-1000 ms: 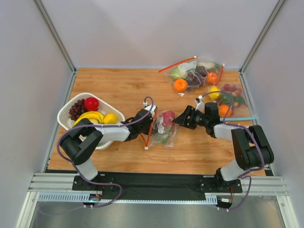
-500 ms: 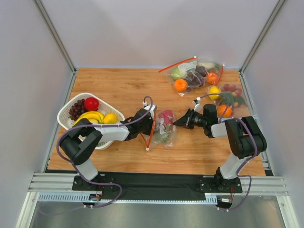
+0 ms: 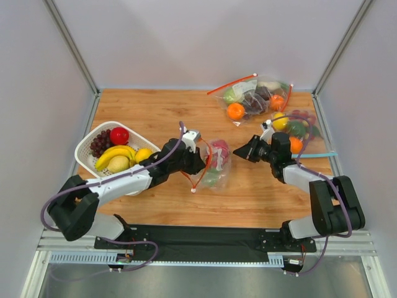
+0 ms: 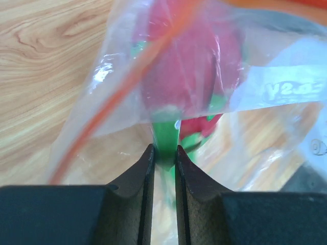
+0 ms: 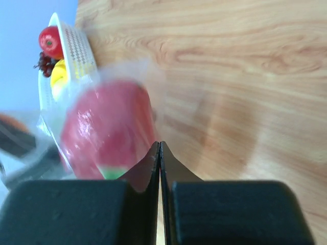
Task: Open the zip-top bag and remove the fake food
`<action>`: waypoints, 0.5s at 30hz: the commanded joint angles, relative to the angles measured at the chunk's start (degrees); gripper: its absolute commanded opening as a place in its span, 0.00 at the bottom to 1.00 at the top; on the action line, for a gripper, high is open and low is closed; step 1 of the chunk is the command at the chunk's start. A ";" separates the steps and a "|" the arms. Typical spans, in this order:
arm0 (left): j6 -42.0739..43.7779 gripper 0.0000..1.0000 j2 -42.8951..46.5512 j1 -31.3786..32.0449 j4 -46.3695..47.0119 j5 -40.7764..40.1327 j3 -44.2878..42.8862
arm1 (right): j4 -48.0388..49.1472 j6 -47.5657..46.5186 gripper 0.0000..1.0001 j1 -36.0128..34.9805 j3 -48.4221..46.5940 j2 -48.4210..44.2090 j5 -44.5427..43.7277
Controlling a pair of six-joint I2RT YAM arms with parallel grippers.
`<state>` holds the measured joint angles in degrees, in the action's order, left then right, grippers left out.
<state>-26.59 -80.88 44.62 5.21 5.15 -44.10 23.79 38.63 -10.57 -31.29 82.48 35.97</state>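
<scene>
The left gripper (image 4: 164,155) is nearly closed, pinching the zip-top bag (image 3: 215,169) and a green tip of the pink fake food (image 4: 190,66) inside it. The right gripper (image 5: 160,147) has its fingers pressed together just beside the bag's far side; whether they pinch film, I cannot tell. Behind the left gripper, a white basket (image 3: 82,149) holds bananas (image 3: 115,152), grapes (image 3: 100,143) and a red fruit (image 3: 119,135).

Mid-way across the wooden table (image 3: 155,112), the clear crinkly zip-top bag (image 3: 215,172) with a pink plastic fruit (image 3: 219,153) inside lies between the left gripper (image 3: 201,163) and the right gripper (image 3: 236,151), with a white perforated plastic basket (image 3: 85,149) far left and two clear fruit-filled bags (image 3: 254,96) in the far right corner.
</scene>
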 commanded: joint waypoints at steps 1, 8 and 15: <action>1.98 0.00 7.03 0.20 -1.17 1.97 1.29 | -4.97 -6.63 0.00 0.28 -3.07 -2.85 -8.01; 1.01 0.00 12.68 0.12 -0.91 2.41 2.35 | -9.38 -9.28 0.00 0.20 -4.13 -3.99 -9.95; 1.80 0.00 9.08 0.03 1.64 4.43 2.26 | -8.15 -10.86 0.02 -0.33 -3.87 -6.27 3.54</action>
<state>-25.91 -71.20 44.62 1.06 7.27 -40.97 14.00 30.55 -10.46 -33.71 79.29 31.48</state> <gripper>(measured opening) 0.243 0.011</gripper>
